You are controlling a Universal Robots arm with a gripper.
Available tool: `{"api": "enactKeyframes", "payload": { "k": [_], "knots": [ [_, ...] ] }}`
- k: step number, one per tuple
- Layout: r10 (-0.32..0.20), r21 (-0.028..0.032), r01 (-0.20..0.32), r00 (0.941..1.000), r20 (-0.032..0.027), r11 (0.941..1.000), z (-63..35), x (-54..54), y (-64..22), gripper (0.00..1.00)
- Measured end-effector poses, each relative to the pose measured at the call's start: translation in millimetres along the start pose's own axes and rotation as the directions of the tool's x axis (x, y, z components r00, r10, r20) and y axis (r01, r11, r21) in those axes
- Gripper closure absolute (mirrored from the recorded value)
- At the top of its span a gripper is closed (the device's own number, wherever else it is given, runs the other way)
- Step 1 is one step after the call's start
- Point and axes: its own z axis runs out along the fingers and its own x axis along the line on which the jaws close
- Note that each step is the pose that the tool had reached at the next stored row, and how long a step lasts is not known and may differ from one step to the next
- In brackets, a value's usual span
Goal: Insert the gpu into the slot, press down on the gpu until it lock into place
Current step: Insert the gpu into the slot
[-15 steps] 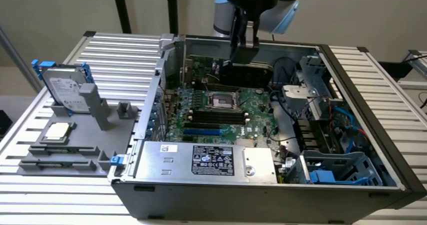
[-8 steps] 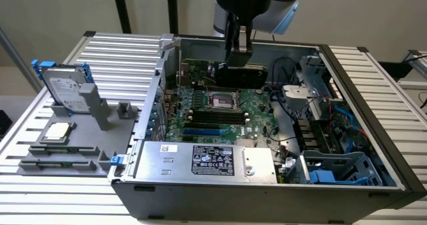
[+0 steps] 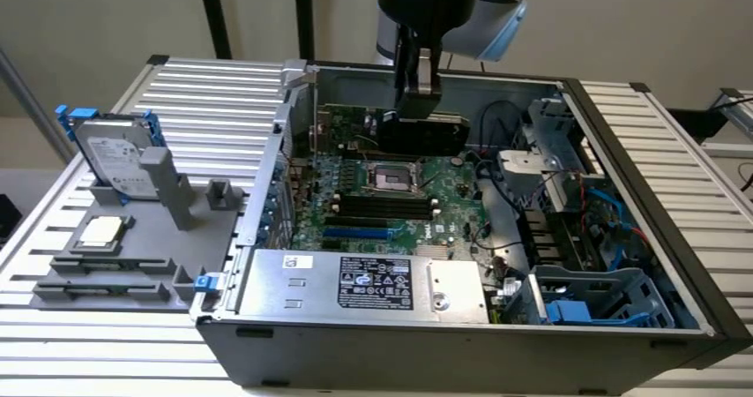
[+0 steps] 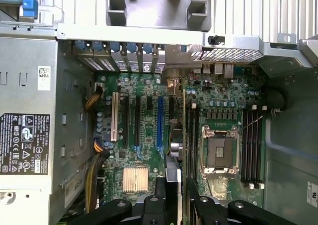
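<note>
Here, gripper (image 3: 418, 93) clamped on the flat matte-black gpu (image 3: 424, 132), upright above the green motherboard (image 3: 400, 212), wrist view catching its thin edge just beside the long bright-blue plastic slot (image 4: 160, 123), ribbed silver bench (image 3: 212, 88) around.

Item, one arm (image 3: 429, 4): is reaching straight down over the gpu (image 3: 424, 134). Its gripper (image 3: 418, 106): is holding the gpu's top edge, fingers (image 4: 153, 205) pressing on either face.

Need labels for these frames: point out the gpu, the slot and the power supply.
gpu (image 3: 426, 135), exterior view, its dark flat face.
slot (image 4: 160, 120), wrist view, middle of the blue strip.
power supply (image 3: 367, 284), exterior view, its black label.
</note>
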Motion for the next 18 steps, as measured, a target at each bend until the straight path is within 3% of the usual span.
{"api": "enactKeyframes", "payload": {
  "k": [8,11,18],
  "knots": [
    [0.0,0.0,0.0,1.0,0.0015,1.0,0.0,0.0,0.0,0.74],
    [-0.001,0.0039,0.001,1.0,0.0015,1.0,0.8,0.1,0.2,0.74],
    [0.005,0.0054,-0.005,1.0,0.0015,1.0,12.4,1.0,8.0,0.74]
  ]
}}
